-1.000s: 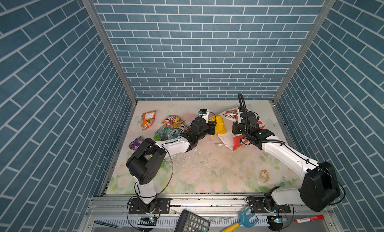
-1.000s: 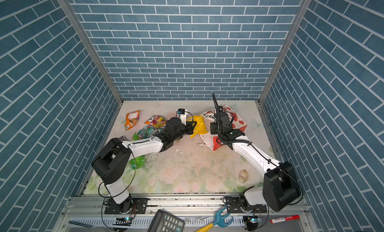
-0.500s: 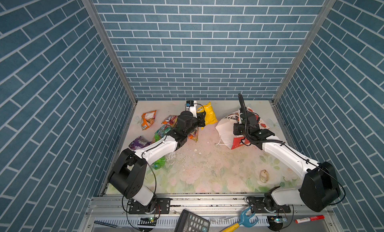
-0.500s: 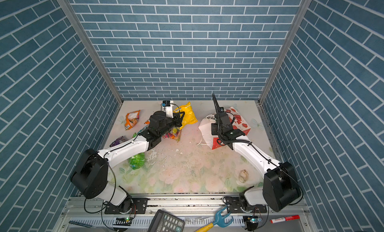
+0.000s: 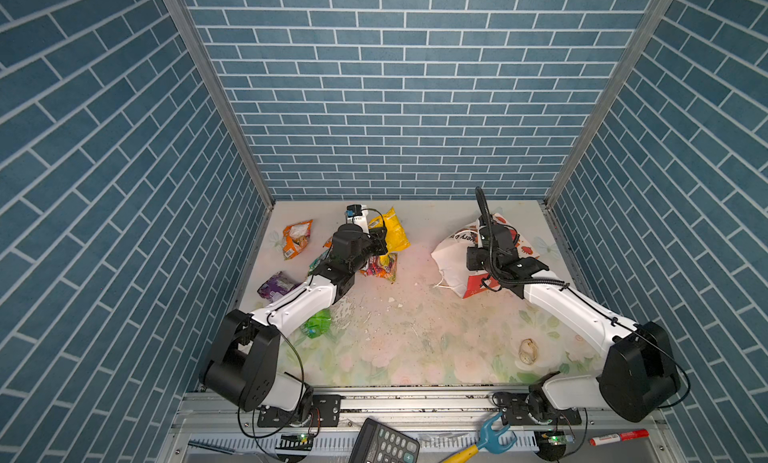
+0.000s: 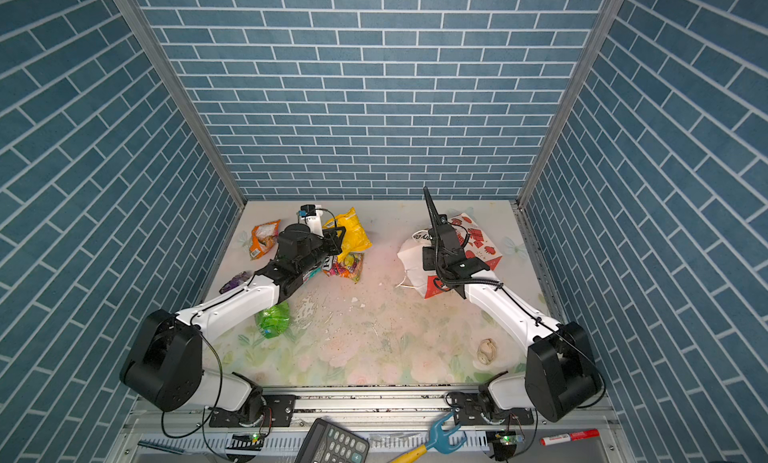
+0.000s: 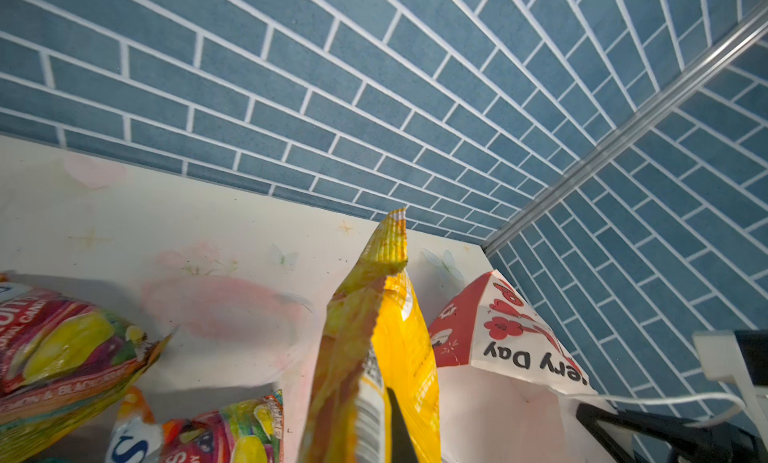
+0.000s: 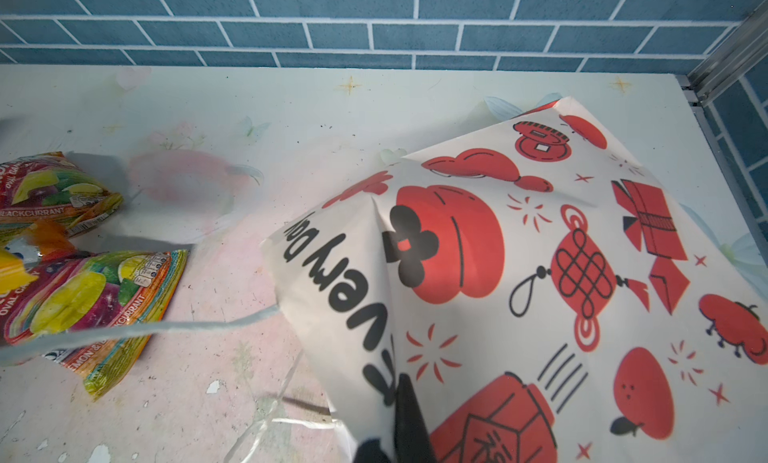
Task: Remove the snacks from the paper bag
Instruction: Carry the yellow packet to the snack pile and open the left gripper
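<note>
The left gripper (image 5: 381, 237) is seen clamped on 1 end of a crinkly yellow plastic snack packet (image 5: 395, 232), which is held clear of the flowered white tabletop (image 5: 415, 336), near the back wall. Just below it, 2 multicolour fruit-candy packets (image 5: 380, 270) are lying. An orange foil packet (image 5: 296, 238), a purple packet (image 5: 276, 284) and a bright green packet (image 5: 318, 321) are spread on the table beside the left arm.

The right gripper (image 5: 476, 257) is closed on a pinch of the white paper gift bag with red cartoon prints (image 5: 451, 255). The bag is slumped on its side, well apart from the snacks. Whether anything is left inside cannot be told, as its mouth is not shown.

The yellow packet is gripped only by a thin, slick edge, so it could be lost if the arm were swung fast. If it were released from this height, it could land on the 2 candy packets and slide off. The bag's paper could be torn or creased by a hard pull, and its loose white cord handle (image 8: 145, 330) could be snagged.
</note>
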Tool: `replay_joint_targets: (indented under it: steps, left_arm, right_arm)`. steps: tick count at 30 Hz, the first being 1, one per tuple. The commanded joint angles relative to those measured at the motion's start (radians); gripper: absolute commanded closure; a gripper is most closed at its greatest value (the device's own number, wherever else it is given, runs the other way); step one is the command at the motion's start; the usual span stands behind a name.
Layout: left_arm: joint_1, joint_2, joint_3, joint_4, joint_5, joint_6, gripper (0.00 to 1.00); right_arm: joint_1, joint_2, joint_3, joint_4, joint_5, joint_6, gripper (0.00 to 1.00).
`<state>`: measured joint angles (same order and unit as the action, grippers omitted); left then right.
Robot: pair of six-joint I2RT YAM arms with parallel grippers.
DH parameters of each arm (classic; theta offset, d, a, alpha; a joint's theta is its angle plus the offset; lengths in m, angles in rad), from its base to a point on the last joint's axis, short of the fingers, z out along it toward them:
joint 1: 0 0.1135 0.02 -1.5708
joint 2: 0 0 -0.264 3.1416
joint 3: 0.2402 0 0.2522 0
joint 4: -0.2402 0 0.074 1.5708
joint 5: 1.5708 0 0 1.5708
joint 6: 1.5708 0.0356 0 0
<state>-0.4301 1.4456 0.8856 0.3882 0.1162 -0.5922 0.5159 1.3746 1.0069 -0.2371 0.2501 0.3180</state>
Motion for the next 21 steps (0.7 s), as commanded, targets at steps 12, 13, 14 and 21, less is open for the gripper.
replay_joint_targets:
  steps: [12,13,14,21]
  left_arm:
    - [0.181,-0.03,-0.089,-0.044,-0.017,-0.031,1.0]
    - [0.185,-0.023,-0.087,-0.054,-0.034,-0.019,1.0]
    - [0.187,-0.013,-0.084,-0.068,-0.047,-0.01,1.0]
    - [0.226,0.049,-0.049,-0.089,0.001,0.022,0.49]
  right_arm:
    - [-0.007,0.004,0.035,-0.045,-0.003,0.077,1.0]
    - [-0.007,0.004,0.036,-0.044,-0.007,0.08,1.0]
    - [-0.008,0.004,0.037,-0.044,-0.01,0.082,1.0]
    - [-0.008,0.0,0.043,-0.054,-0.015,0.082,1.0]
